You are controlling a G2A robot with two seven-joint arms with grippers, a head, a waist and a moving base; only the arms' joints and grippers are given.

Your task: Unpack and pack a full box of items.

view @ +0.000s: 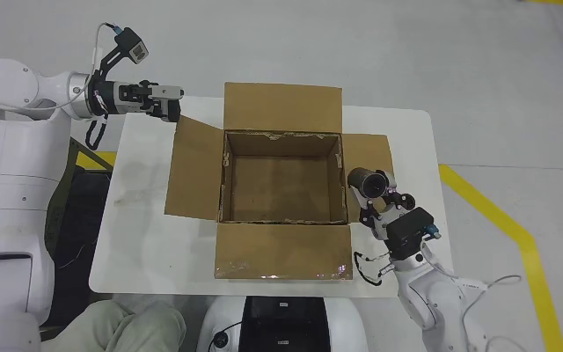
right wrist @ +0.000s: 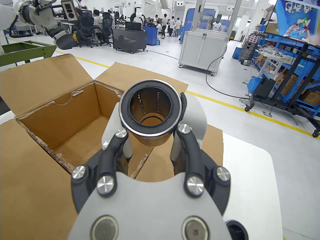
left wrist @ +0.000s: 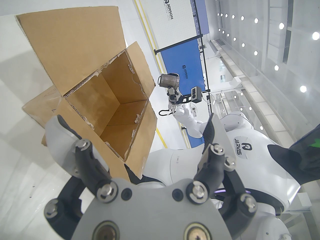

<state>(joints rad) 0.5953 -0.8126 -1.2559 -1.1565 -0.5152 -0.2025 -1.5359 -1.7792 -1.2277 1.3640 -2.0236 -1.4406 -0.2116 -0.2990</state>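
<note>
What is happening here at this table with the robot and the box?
A two-armed robot is working on an open cardboard box on a white table. The right gripper is shut on a metal cylinder and holds it above the box's flap on the robot's right, beside the opening. The left gripper is open and holds nothing; it hovers near the table's far left corner. The inside of the box looks empty.

Box (view: 280,189), beside the right gripper (right wrist: 151,116): plain brown cardboard, unpatterned, paler at torn edges.
Cylinder (right wrist: 152,137), between its fingers: silver-grey shell, black end ring (bright ball rows are seen inside).
Gripper itself: white fingers, black links, grey plate.
Table (view: 141,220), beneath it: white.
Floor line (view: 488,203), beyond it: yellow.
</note>
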